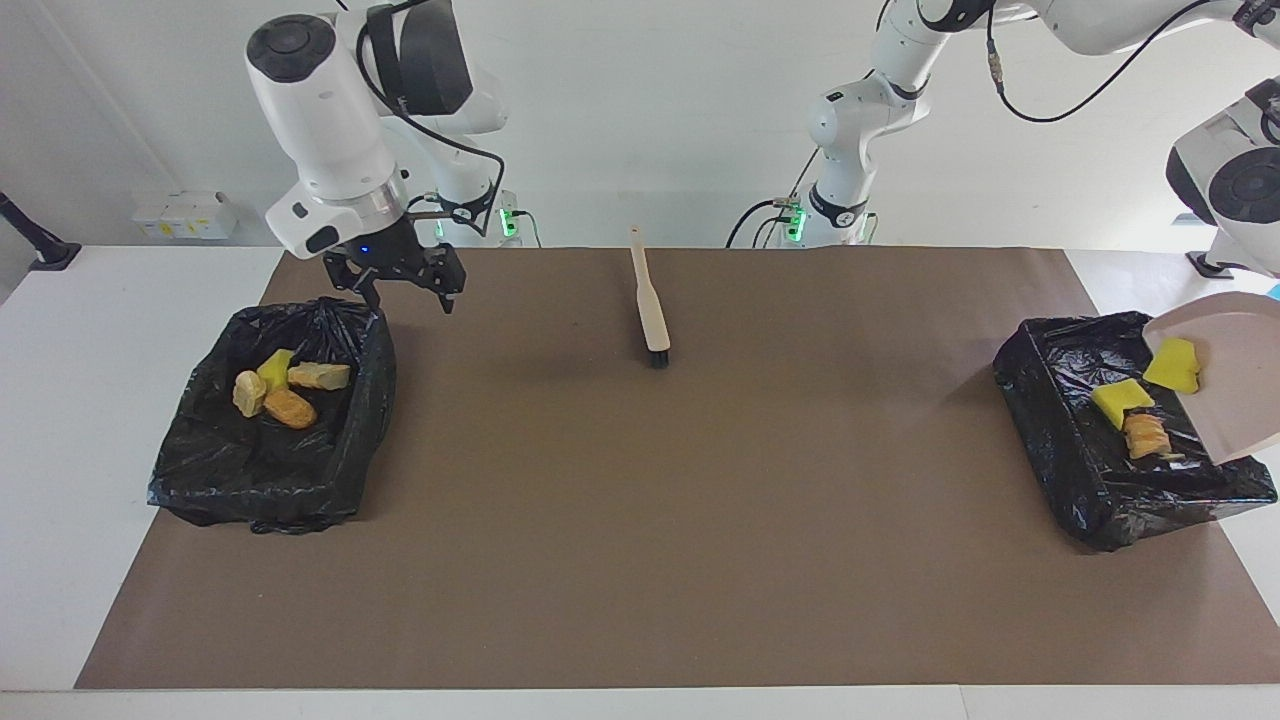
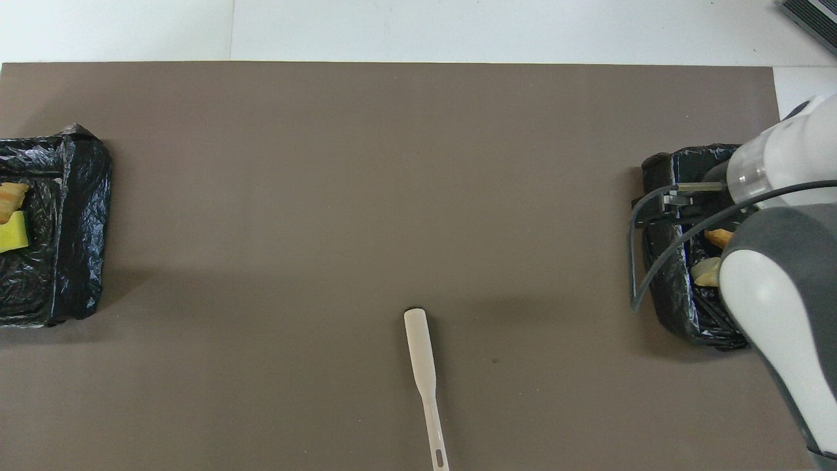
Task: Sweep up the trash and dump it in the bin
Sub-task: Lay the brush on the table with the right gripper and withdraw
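Facing view: trash [image 1: 1146,398] slides off tilted dustpan [image 1: 1235,385], light, soft. Left gripper's off-frame, clamped; you take the handle. Right gripper [image 1: 402,292] spread, empty, over bin [image 1: 270,470].

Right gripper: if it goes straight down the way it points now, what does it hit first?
Probably the rim of the black bin at the right arm's end. The right gripper, jaws open, hangs by that bin's inner edge; depth is unclear, so it could instead land on the brown mat just beside it.
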Available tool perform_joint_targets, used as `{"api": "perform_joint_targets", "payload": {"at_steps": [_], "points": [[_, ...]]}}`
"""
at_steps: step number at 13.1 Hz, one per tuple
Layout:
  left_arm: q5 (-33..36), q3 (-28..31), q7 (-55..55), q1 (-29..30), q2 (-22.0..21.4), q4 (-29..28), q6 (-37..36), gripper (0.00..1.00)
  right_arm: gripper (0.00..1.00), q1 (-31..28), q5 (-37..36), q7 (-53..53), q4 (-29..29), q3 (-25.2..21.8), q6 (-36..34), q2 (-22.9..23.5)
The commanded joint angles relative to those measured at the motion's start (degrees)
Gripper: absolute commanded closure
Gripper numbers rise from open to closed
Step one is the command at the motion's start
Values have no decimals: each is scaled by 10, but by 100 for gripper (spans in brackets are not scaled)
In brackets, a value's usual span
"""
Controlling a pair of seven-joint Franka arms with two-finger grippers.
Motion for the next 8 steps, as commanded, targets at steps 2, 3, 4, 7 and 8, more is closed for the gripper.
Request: {"api": "perform_joint_targets", "payload": {"at_steps": [2,3,4,7,8], "points": [[60,7,-21,-25,-38,-22,-15,100,0,-6,2,-44,18,-27,-24,-1],[61,7,-22,-38,-42,-21,-31,100,0,-1,2,-45,15,-40,-23,-2],[60,6,-23,-52,-43,-20,-51,100,0,8,2,-46,13,-52,-22,-3],[-11,1,-43,-102,-46,-19,-97,100,0,24,1,-42,12,-57,-22,-4],[-57,2,-46,-113,-46,-17,-103,100,0,25,1,-42,13,-55,-20,-4]]}}
